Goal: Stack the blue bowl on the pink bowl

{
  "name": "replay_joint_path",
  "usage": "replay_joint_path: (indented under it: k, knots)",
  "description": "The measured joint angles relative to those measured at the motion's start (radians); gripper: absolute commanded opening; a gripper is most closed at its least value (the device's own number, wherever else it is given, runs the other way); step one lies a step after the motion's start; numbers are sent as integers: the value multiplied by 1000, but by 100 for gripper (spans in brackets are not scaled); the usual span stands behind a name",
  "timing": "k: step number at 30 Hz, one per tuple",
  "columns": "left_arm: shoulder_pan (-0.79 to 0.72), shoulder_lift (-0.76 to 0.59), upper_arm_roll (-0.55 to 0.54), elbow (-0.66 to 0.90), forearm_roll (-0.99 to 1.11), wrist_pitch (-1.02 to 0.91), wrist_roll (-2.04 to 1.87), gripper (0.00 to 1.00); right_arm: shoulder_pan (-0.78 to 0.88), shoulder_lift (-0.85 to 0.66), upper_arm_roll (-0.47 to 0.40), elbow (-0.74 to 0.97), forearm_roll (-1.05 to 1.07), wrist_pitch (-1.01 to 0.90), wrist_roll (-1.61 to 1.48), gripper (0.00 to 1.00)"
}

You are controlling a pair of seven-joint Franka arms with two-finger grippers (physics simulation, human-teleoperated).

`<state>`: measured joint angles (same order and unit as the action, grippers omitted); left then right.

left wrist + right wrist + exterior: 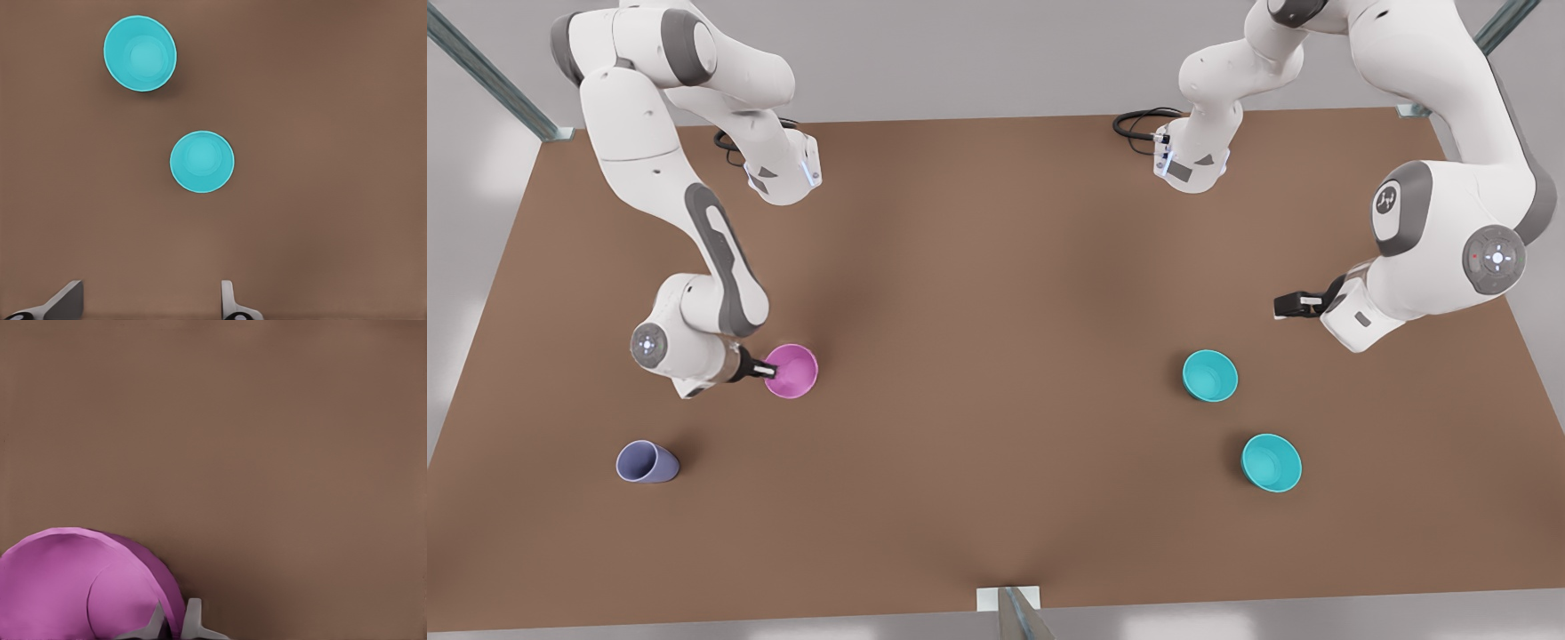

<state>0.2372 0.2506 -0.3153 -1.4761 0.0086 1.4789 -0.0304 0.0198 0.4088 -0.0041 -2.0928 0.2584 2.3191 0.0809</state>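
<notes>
Nearest the tabletop's [996,267] front edge, toward the front-left corner, is a lavender cup [647,462] with nothing visible inside it. Toward the front-right corner, a turquoise bowl [1272,462] sits upright and empty.

Just behind that bowl and a little nearer the middle stands the blue bowl [1209,375]. It is a shade darker, also upright and empty, and close to its twin without touching it. The left wrist view shows both teal bowls from above with their insides bare, though I cannot tell there which is which.

The pink bowl [791,371] stands in the left half of the tabletop, behind the cup and well apart from the blue bowl. It holds nothing except a finger of the right claw [769,369]. The right wrist view shows that claw [175,613] clamped on the bowl's rim [100,587], with one finger inside the wall and one outside.

The left claw [1294,304] hangs above the right half of the tabletop, behind the blue bowl and touching neither teal bowl. Its fingers [63,300] are spread wide apart and hold nothing, and bare tabletop shows between them in the left wrist view.
</notes>
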Motion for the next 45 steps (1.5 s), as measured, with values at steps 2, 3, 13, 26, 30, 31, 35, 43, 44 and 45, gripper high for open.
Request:
replay_joint_path:
  k: [2,3,13,26,30,31,35,43,44,45]
  knots:
    - [1,2,0,0,0,0,-1,100,-1,-2,21,70,3,-41,3,21]
    - [1,2,0,0,0,0,-2,100,-2,-2,48,114,9,-66,4,21]
    - [5,7,0,-4,-1,-1,-7,100,434,408,132,691,130,-32,158,21]
    - [12,187,67,-163,-54,218,-13,100,478,475,126,790,99,89,436,100]
    - [-73,210,198,-327,-144,417,-6,100,233,369,125,765,71,-165,451,100]
    - [-82,214,207,-353,-166,456,-3,100,136,358,124,763,46,-253,439,100]
    - [-98,255,221,-395,-225,579,5,100,-94,161,124,746,-129,-586,370,100]
    - [-115,325,222,-414,-251,692,16,28,-171,-158,120,754,-273,-923,188,100]
    - [-116,326,222,-414,-252,698,17,21,-176,-157,117,749,-281,-945,171,100]
    - [-116,327,222,-414,-253,703,18,21,-182,-156,116,746,-295,-962,154,100]
